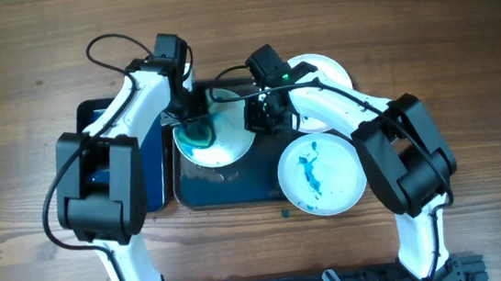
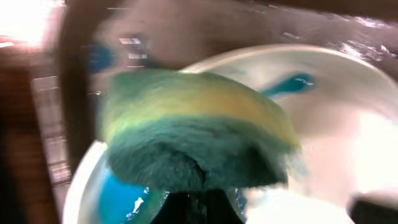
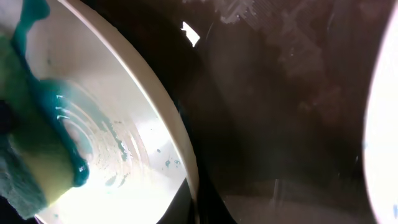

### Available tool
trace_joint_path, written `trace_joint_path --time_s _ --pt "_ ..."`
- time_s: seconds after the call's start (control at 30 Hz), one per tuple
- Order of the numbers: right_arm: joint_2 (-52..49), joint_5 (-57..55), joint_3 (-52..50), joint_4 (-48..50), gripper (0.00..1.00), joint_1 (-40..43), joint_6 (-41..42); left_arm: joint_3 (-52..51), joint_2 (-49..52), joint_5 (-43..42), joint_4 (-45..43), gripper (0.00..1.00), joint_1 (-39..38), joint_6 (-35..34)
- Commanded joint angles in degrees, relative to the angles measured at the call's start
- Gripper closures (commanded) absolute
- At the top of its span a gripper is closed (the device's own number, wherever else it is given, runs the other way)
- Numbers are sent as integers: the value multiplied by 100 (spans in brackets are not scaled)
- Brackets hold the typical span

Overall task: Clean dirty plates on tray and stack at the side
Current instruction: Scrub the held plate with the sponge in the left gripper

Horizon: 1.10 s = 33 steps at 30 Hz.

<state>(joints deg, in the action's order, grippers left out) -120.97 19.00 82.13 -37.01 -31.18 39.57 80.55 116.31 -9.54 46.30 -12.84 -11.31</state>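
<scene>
Starting from the left of the overhead view, I see a smaller glossy blue tray (image 1: 152, 164) lying beside the big tray (image 1: 227, 187), mostly hidden under my left arm. The left claw (image 1: 192, 126) is clamped on a yellow-and-green sponge (image 2: 193, 130), which presses onto the smeared plate (image 1: 228, 143) at about that plate's 9 o'clock. This plate sits inside the big tray, toward its 11 o'clock corner, with blue paint pooled around the sponge and a cleaner white patch toward 5 o'clock. The tray's dark floor looks wet and streaky. The right claw (image 1: 262, 116) is at this plate's 3 o'clock rim. My right wrist camera shows the rim running down to the bottom edge of the picture, and the fingers are pinched on it. A second plate (image 1: 321, 172), streaked with blue, overlaps the tray's 4 o'clock corner. A third plate (image 1: 326, 67) lies at the tray's 1 o'clock on the wooden table (image 1: 23, 70), partly covered by the right arm.
</scene>
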Motion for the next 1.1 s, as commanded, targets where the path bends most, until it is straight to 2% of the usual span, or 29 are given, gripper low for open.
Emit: trace_joint_path --time_s 0.0,0.1,0.13,0.17,0.27,0.4,0.47,0.57,0.67,0.73,0.8,0.97,1.0,1.07 --pt "-68 94 66 55 96 -4 -61 -46 275 -1930 13 96 -463 1235" --pt "-68 96 66 59 95 -4 -59 -46 275 -1891 -79 96 -485 1178" --pt "-68 96 66 59 96 -4 -59 -44 275 -1674 -186 96 -439 933" --pt "-68 96 66 57 96 -4 -59 -44 273 -1364 -286 96 -391 625" --pt "-68 94 66 57 96 -4 -57 -35 273 424 -603 96 -168 -654" --pt "-68 92 66 79 96 -4 -57 -26 273 1897 -562 96 -11 -1377" --pt "-70 72 66 79 96 -4 -55 -26 273 2271 -315 96 -15 -1475" --pt "-70 72 66 79 96 -4 -55 -26 273 1939 256 96 -48 -1414" --pt "-70 74 66 136 96 -4 -55 -26 273 452 866 96 -133 -365" --pt "-70 76 66 157 96 -4 -44 -26 273 -1095 1169 96 -195 728" --pt "-70 76 66 160 96 -4 -46 -26 273 -1709 1248 96 -247 1134" --pt "-70 76 66 162 95 -4 -44 -26 273 -1591 326 96 -243 1034" --pt "-70 74 66 160 96 -4 -46 -28 273 -1261 140 96 -243 852" --pt "-70 74 66 160 96 -4 -48 -26 273 85 -133 96 -243 232"
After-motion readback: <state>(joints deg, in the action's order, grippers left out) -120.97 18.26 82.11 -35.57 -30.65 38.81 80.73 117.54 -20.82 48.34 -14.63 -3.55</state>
